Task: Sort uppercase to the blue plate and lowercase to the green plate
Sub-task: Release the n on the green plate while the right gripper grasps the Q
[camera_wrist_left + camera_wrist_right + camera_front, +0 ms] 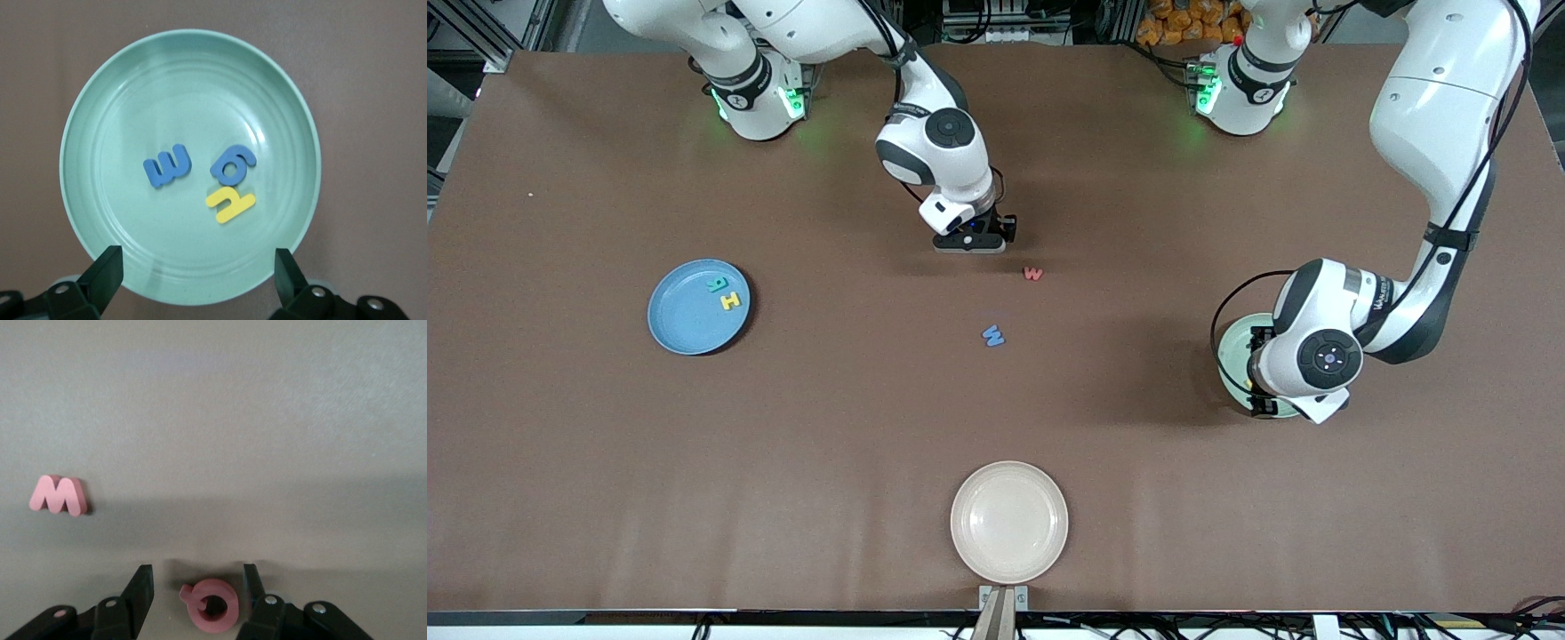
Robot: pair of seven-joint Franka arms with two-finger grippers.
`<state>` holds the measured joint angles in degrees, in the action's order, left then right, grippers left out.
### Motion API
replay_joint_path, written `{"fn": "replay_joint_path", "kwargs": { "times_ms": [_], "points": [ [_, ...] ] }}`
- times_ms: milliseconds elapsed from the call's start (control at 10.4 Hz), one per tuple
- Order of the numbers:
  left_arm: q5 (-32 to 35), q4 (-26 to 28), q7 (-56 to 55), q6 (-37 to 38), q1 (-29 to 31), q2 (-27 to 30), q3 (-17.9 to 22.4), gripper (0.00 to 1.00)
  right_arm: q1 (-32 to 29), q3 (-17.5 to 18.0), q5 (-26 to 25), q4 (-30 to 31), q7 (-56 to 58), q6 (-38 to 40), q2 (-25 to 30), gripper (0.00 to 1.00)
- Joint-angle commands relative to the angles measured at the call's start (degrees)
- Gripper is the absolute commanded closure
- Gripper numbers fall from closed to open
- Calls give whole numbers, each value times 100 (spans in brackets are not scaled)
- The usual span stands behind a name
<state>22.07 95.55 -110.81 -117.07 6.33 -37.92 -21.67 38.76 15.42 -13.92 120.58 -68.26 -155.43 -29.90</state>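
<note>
Letters lie sorted in part across the brown worktop. Nearest the front camera sits a cream-white plate.

Farther up, toward the left arm's end, the green plate lies under the left gripper, which hangs above the plate with its jaws spread wide and nothing between them. In the left wrist view three lowercase letters rest flat in that plate: a blue E-like letter, a small blue g beside it, and a yellow h touching the g.

Near the middle of the worktop lies the blue W, alone on the bare surface. Toward the right arm's end, about as far from the camera, the blue plate holds two uppercase letters, the yellow H and the teal-green R, just beside each other near the plate's rim.

Farther from the camera than the blue W lies the red w, also on the bare worktop. Just past it, the right gripper is down at the surface. In the right wrist view its jaws stand partly open on either side of the red Q, which lies flat between them; a small gap shows on each side, so the Q is not gripped.
</note>
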Motion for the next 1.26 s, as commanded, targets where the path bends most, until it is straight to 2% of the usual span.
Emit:
{"fn": "replay_joint_path", "kwargs": {
  "times_ms": [0,193,676,869,1063,1159],
  "points": [
    [-45,112,94,62,-96,91,-4,0,17,84,-198,-70,-223,12,-69,38],
    [-37,183,94,62,-175,91,-4,0,17,84,-242,-26,-222,13,-95,43],
    [-63,227,59,62,-316,74,-13,0,35,84,-435,27,-222,12,-139,47],
    [-63,323,33,44,-386,74,-13,0,35,84,-489,36,-222,12,-148,57],
    [-80,428,7,0,-474,83,-13,0,35,76,-550,36,-222,12,-174,62],
    [-89,473,-2,-9,-457,91,-135,0,35,84,-550,36,-222,12,-191,67]
  ]
}}
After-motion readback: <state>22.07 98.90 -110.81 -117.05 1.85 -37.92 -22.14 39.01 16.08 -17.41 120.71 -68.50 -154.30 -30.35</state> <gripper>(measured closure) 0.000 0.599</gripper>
